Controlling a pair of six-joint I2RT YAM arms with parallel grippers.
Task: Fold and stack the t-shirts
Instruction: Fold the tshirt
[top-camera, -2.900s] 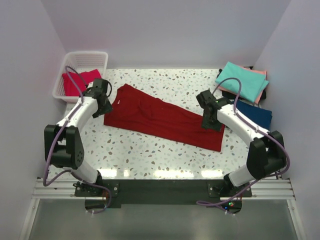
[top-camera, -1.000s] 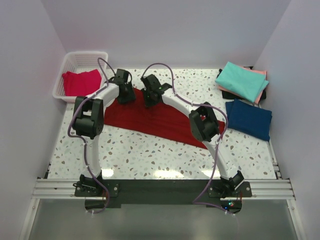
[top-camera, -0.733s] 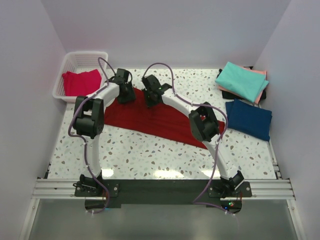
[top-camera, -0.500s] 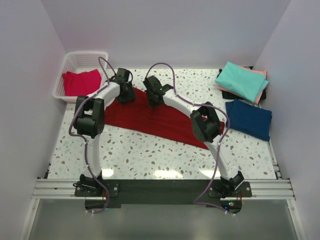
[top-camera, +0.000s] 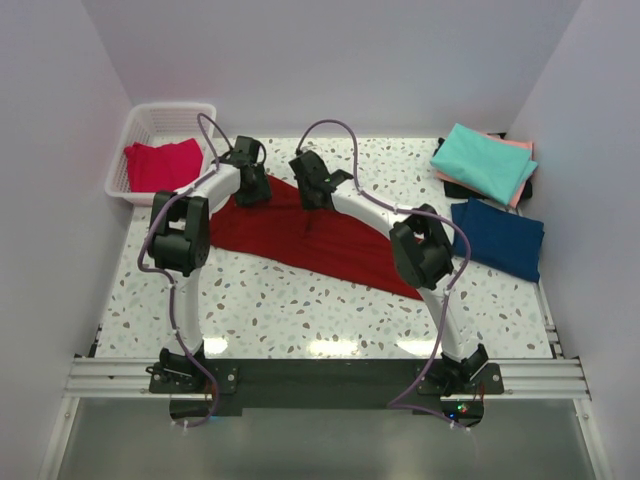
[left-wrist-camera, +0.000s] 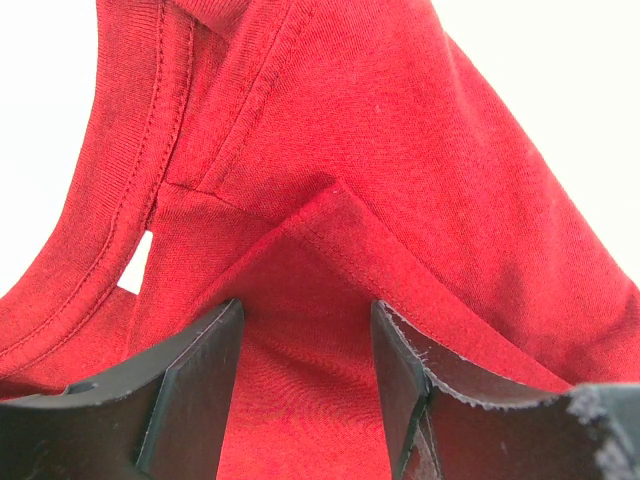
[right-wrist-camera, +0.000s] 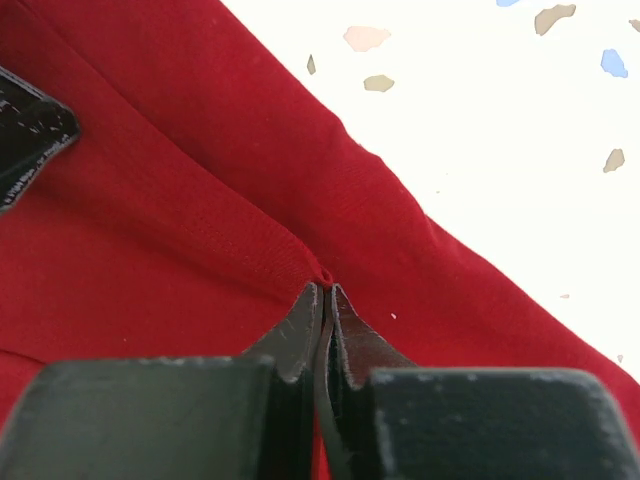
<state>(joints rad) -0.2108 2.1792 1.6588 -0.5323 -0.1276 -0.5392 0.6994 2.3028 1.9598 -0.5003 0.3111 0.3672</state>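
The large dark red t-shirt (top-camera: 330, 245) lies spread slantwise across the speckled table (top-camera: 300, 310). Both arms reach to its back left end. My left gripper (top-camera: 254, 190) stands open over the cloth near the collar. In the left wrist view its fingers (left-wrist-camera: 190, 390) straddle a raised fold of the red shirt (left-wrist-camera: 400, 150). My right gripper (top-camera: 314, 198) is a little to the right of it. In the right wrist view it (right-wrist-camera: 325, 290) is shut, pinching a small pucker of the red cloth (right-wrist-camera: 150, 200) at its tips.
A white lattice basket (top-camera: 150, 112) at the back left holds a pinkish-red shirt (top-camera: 160, 165). At the back right a folded teal shirt (top-camera: 485, 162) lies on a salmon pink one (top-camera: 518, 144), with a folded navy shirt (top-camera: 497, 237) in front of them.
Both arms have swung from the shirt's two ends to its back left end. In the last second the right gripper edged to the right.
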